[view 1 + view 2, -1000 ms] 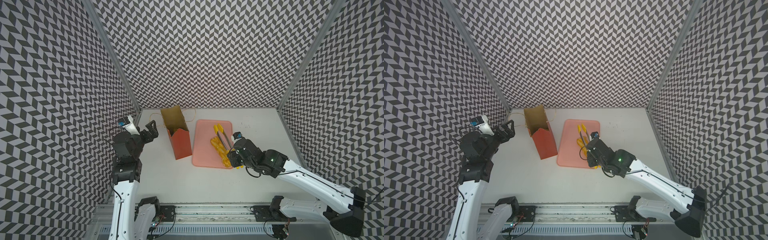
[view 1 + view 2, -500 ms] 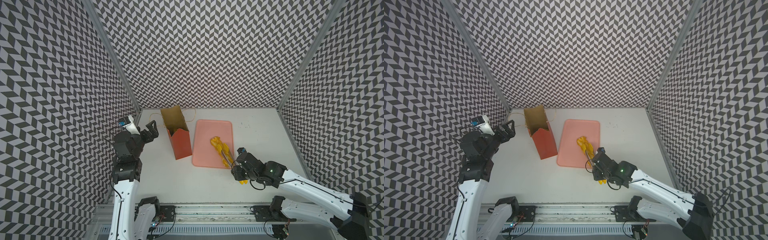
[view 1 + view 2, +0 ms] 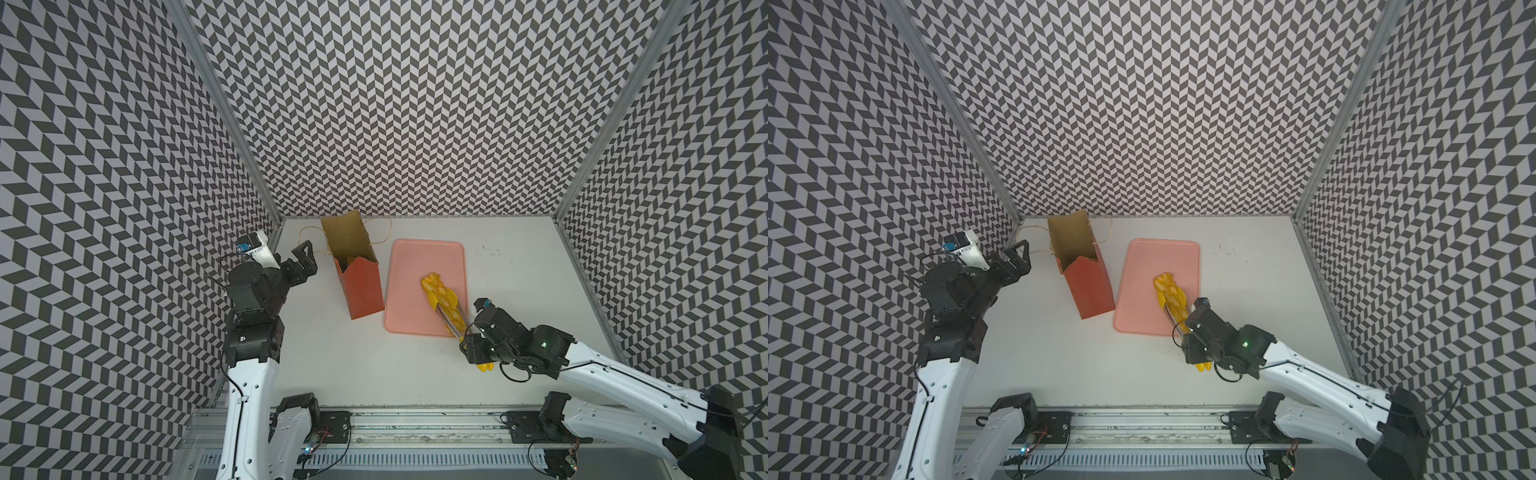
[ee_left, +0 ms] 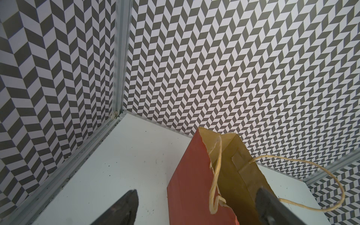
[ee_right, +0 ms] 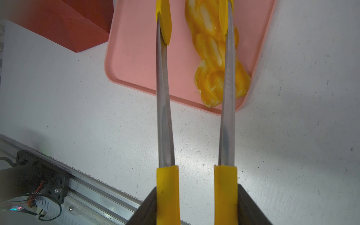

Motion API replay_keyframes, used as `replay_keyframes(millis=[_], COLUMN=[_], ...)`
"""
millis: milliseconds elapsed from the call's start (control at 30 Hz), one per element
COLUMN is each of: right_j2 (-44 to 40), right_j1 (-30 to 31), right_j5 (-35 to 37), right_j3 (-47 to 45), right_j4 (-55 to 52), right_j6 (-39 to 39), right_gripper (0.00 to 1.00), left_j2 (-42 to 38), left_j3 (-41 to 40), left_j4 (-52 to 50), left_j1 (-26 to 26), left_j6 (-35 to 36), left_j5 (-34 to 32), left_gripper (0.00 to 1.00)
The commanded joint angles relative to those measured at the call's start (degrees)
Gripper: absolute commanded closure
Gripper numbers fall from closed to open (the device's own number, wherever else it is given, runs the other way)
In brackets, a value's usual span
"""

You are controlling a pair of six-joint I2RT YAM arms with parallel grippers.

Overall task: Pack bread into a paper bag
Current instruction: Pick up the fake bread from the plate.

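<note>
On the tray (image 3: 428,253), toward the corner nearest the right arm (image 3: 615,374), lies the braided loaf (image 3: 439,296), the only bread in view. It has not moved in the last second. What has changed is the tongs (image 5: 164,109). Their tips have come back from the far part of the tray to sit alongside the loaf, and their 2 arms have sprung wider apart. In the right wrist view 1 arm runs over bare tray and the other crosses above the loaf's edge, so the loaf is not yet squarely between them. Whether metal touches bread I cannot tell. The right claw (image 3: 473,348) has drawn back off the tray's corner and grips the tongs by their yellow handles, easing its squeeze. That reads as lining up for a pick, and a small sideways shift is probably needed before closing. Beside the tray, right against it, the paper bag (image 3: 360,286) stands upright, mouth open, its bottom hidden. On the bag's side away from the tray, the left claw (image 3: 304,259) hangs wide open and empty.
</note>
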Motion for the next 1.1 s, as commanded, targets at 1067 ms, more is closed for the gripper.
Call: replay_keyframes(millis=[1067], right_j2=[9.39], right_j1=[0.05], right_j5=[2.53], right_j3=[-0.53], right_j4=[5.25], right_j6=[1.31], right_gripper=[0.45], left_j2=[-0.56], left_j3=[-0.26], left_j4=[1.59], left_j1=[0.32], left_j6=[-0.06], left_j5=[0.20], left_gripper=[0.02])
